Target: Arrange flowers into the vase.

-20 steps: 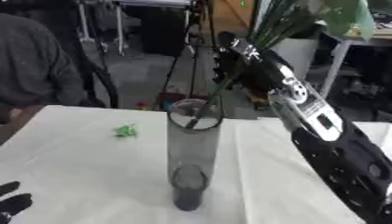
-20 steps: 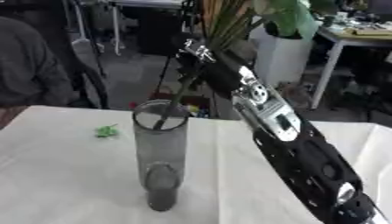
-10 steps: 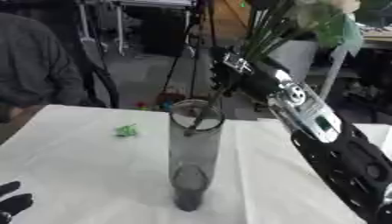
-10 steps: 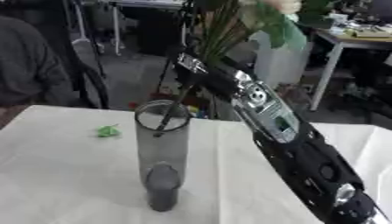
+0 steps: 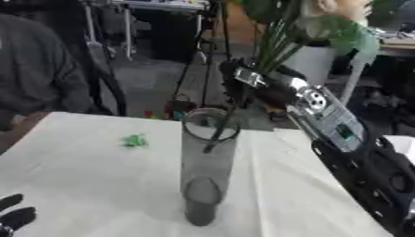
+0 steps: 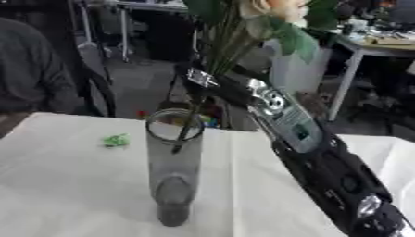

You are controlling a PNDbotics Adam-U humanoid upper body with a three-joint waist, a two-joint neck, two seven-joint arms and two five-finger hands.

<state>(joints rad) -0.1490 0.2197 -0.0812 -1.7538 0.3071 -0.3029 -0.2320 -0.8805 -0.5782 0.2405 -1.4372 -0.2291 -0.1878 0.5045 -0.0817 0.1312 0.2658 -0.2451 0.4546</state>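
1. The right hand (image 5: pixel 243 83) gripped the flowers (image 5: pixel 284 37) by their stems; their cut ends dipped inside the mouth of the upright vase (image 5: pixel 207 171) on the table (image 5: pixel 81 176).
2. Insertion seemed under way; next, lower them deeper, then release.
3. The left hand (image 5: pixel 15 215) rested idle at the lower-left corner; I cannot tell its fingers' state.

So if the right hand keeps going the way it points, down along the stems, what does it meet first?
Likely the vase rim: the right hand sits just above its far edge, with the stems already inside. Depth is uncertain.
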